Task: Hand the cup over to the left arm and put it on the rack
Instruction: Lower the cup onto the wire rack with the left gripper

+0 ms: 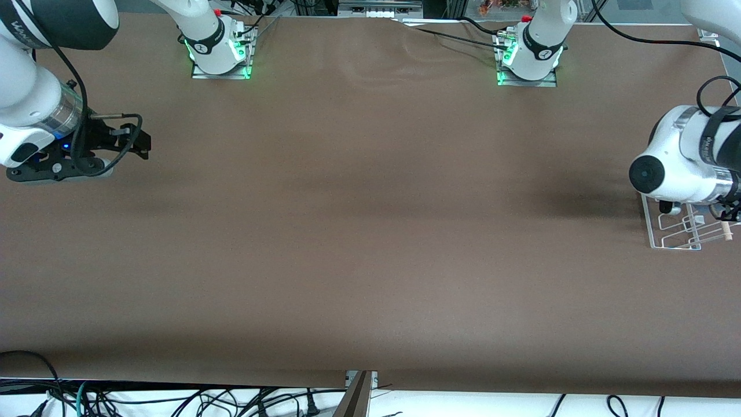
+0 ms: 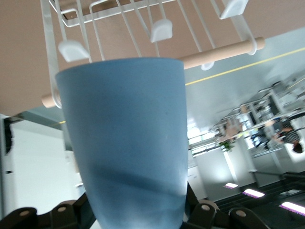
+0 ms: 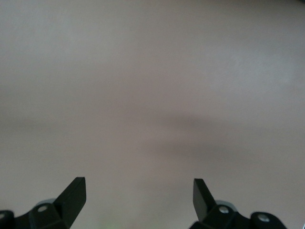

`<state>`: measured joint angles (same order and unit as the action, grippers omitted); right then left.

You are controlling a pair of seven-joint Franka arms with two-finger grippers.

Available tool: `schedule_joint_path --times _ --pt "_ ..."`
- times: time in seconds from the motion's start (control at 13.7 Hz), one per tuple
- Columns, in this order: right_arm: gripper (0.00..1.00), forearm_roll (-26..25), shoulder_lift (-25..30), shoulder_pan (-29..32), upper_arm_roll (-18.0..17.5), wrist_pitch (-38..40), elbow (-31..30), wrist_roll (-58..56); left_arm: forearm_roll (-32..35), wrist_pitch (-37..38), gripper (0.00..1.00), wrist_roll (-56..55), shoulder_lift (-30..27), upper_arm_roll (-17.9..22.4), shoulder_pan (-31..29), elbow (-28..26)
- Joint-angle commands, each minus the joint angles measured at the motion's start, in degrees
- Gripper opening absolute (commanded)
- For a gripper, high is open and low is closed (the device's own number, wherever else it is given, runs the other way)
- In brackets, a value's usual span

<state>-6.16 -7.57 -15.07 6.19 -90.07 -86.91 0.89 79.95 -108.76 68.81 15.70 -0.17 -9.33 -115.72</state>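
Left gripper (image 2: 138, 217) clamped on cup (image 2: 126, 138) low at its base, held over rack (image 1: 674, 231) at left arm's end of table (image 1: 370, 231); right gripper (image 3: 139, 193) empty, jaws wide, waiting over bare table at right arm's end; cup prob light, stiff, smooth plastic, cd slip; grip mid-wall.

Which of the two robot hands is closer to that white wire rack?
Left. The left gripper holds the cup right over the rack; the right gripper hangs open at the table's right-arm end.
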Motion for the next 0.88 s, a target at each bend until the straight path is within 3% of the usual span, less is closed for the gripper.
schedule_joint_path --times 0.0,0.15,0.36,0.8 --pt "0.99 0.43 0.54 -0.40 0.22 -1.25 -0.10 2.28 7.65 -3.30 0.00 -4.79 -8.47 0.08 0.01 -10.64" --pt "0.99 0.79 0.18 -0.40 0.14 -2.47 0.86 2.98 11.80 -4.88 0.00 -8.50 -11.03 1.30 0.28 -15.83" --pt "0.99 7.64 0.53 -0.14 0.14 -2.48 0.96 8.32 15.67 -7.25 0.00 -9.22 -13.06 2.98 0.63 -18.75" --pt "0.99 5.11 0.71 -1.72 -0.57 -2.13 1.05 10.28 21.91 -8.57 0.00 -13.61 -14.47 3.50 0.10 -24.99"
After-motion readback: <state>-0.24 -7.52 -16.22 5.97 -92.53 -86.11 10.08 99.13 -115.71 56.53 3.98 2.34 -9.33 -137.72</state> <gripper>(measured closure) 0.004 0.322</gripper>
